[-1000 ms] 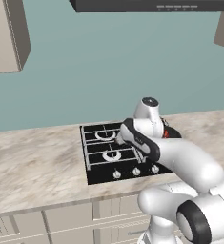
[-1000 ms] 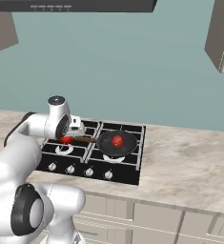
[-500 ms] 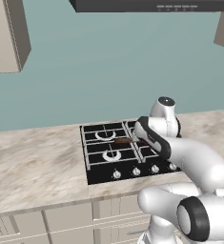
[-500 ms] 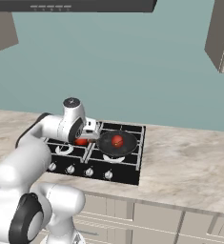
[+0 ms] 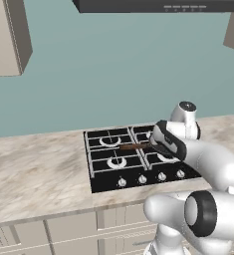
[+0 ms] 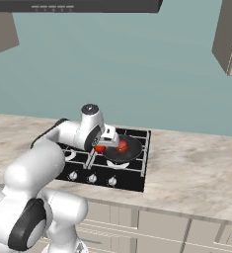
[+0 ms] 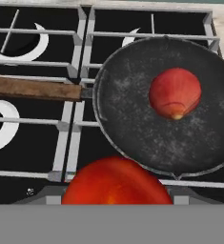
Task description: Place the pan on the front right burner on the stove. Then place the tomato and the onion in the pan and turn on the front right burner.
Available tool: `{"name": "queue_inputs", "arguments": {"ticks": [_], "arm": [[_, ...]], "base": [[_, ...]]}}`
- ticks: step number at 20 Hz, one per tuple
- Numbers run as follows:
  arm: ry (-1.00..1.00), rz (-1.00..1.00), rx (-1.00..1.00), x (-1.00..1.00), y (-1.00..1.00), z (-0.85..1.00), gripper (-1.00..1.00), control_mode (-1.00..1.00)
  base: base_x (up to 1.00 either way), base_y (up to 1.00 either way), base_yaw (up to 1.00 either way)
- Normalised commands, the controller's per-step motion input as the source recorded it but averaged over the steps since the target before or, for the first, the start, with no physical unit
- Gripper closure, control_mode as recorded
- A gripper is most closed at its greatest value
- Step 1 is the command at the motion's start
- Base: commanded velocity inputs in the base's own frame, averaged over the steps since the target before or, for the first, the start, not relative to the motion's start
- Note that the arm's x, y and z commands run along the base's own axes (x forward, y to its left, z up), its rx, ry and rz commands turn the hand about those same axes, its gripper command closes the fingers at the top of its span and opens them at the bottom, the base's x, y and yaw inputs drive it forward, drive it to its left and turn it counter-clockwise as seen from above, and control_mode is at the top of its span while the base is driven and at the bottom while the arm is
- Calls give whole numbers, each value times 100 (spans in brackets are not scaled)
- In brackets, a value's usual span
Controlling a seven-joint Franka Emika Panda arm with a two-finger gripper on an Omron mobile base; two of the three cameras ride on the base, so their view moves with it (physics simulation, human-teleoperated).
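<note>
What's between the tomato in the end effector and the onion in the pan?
Bare pan floor and its near rim, hand view: tomato at bottom, onion upper right.

The white arm reaches forward from the base, elbow bent, forearm angled down; the wrist turns the hand downward. The gripper [image 6: 105, 146] hangs low, its jaws closed around a red round thing [image 7: 114, 183].

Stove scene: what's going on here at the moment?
The white arm is carrying a tomato in its gripper toward the pan. The pan sits on the stove, over the front right burner, wooden handle pointing left. A red onion lies in it. The tomato hangs just off the pan's near rim, not yet inside.
</note>
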Motion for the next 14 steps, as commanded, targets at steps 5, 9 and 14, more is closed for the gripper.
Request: {"name": "queue_inputs", "arguments": {"ticks": [5,9,14], "arm": [[0,-7,0,24,-35,0,100,-100],[1,-7,0,21,-27,-1,100,-100],[5,-6,0,21,-16,-15,100,-100]], "base": [[0,0,0],[0,0,0],[0,0,0]]}}
